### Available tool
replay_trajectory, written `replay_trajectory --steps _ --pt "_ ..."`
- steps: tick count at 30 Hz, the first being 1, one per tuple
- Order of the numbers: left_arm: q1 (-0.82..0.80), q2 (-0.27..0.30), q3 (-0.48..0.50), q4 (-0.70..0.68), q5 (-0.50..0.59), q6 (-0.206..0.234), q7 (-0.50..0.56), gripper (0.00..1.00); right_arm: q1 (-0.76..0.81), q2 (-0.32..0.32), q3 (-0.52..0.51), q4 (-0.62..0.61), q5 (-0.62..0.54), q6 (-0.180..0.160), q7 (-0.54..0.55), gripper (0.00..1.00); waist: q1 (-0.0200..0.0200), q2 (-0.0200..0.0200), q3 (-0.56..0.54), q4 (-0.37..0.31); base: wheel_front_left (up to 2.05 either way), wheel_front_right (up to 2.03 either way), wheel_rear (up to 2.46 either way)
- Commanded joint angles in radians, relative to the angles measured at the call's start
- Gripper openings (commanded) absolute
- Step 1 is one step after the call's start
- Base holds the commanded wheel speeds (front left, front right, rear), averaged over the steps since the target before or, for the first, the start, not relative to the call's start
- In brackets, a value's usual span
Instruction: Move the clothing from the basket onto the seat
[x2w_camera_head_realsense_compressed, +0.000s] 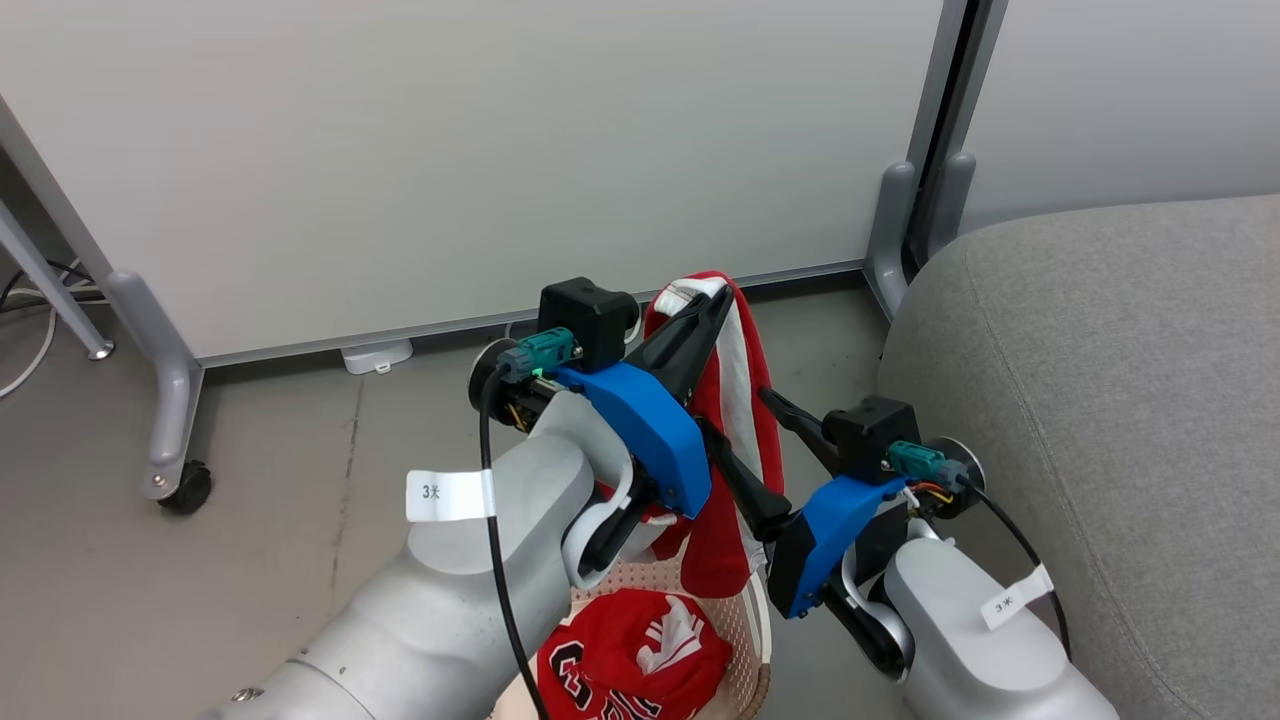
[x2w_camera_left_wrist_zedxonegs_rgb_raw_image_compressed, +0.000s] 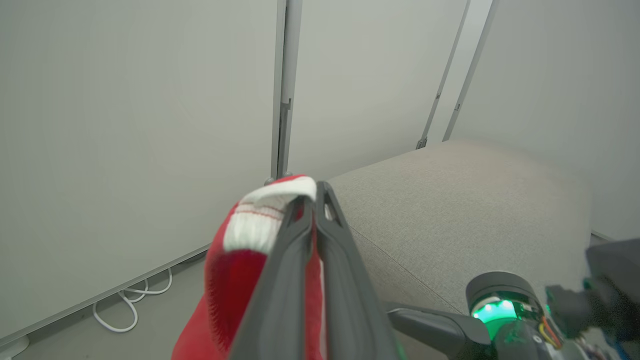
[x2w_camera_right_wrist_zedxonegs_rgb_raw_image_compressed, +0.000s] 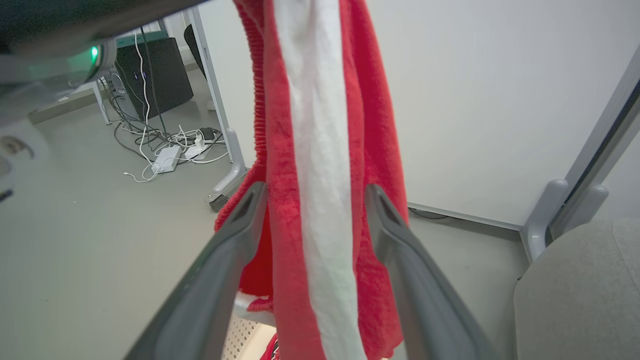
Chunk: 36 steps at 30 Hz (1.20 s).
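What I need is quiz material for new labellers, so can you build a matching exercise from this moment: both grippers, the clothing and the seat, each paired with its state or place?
Column one
1. left gripper
2. right gripper
3. lettered red garment
4. seat

Column two
A. lies in the basket
B. shut on the hanging striped garment
C. grey, no clothing on its visible part
D. open, a finger on each side of the hanging striped garment

Pairs: 1-B, 2-D, 3-A, 4-C
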Motion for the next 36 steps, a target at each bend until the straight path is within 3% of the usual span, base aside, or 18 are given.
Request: replay_trajectory --steps 1,13,14,15,32,33,34,35,36 --pt "-0.018 0.000 -0.007 -0.004 -0.004 0.006 -0.008 0.00 -0.023 -0.003 0.009 0.015 0.011 0.000 -0.006 1.00 -0.0001 0.0000 0.001 0.002 0.00 0.00 0.00" --pt "-0.041 0.000 -0.090 -0.027 -0.050 0.013 -0.014 0.00 -0.137 -0.003 0.123 0.185 0.115 0.000 -0.024 0.98 -0.0001 0.0000 0.001 0.014 0.00 0.00 0.00" --pt "-0.043 0.000 -0.096 -0.027 -0.053 0.014 -0.015 0.00 -0.142 -0.003 0.131 0.192 0.124 0.000 -0.026 0.30 -0.0001 0.0000 0.000 0.014 0.00 0.00 0.00" --pt "-0.045 0.000 -0.102 -0.026 -0.055 0.015 -0.016 0.00 -0.145 -0.003 0.139 0.197 0.133 0.000 -0.030 0.00 -0.0001 0.0000 -0.001 0.015 0.00 0.00 0.00" --pt "-0.058 0.000 -0.138 0.014 -0.070 0.014 -0.026 0.00 -0.166 -0.003 0.221 0.253 0.218 0.000 -0.076 0.00 -0.0001 0.0000 -0.016 -0.012 0.00 0.00 0.00" --pt "-0.060 0.000 -0.141 0.017 -0.064 0.014 -0.026 0.11 -0.167 -0.003 0.224 0.255 0.222 0.000 -0.078 0.00 -0.0001 0.0000 -0.016 -0.013 0.00 0.00 0.00" --pt "-0.061 0.000 -0.144 0.019 -0.056 0.013 -0.026 0.65 -0.168 -0.003 0.226 0.257 0.225 0.000 -0.079 0.00 -0.0001 0.0000 -0.017 -0.014 0.00 0.00 0.00" --pt "-0.062 0.000 -0.141 0.019 -0.048 0.011 -0.027 1.00 -0.170 -0.003 0.227 0.257 0.227 0.000 -0.080 0.00 -0.0001 0.0000 -0.016 -0.015 0.00 0.00 0.00" --pt "-0.062 0.000 -0.132 0.018 -0.037 0.011 -0.027 1.00 -0.172 -0.003 0.228 0.257 0.228 0.000 -0.082 0.00 -0.0001 0.0000 -0.016 -0.016 0.00 0.00 0.00"
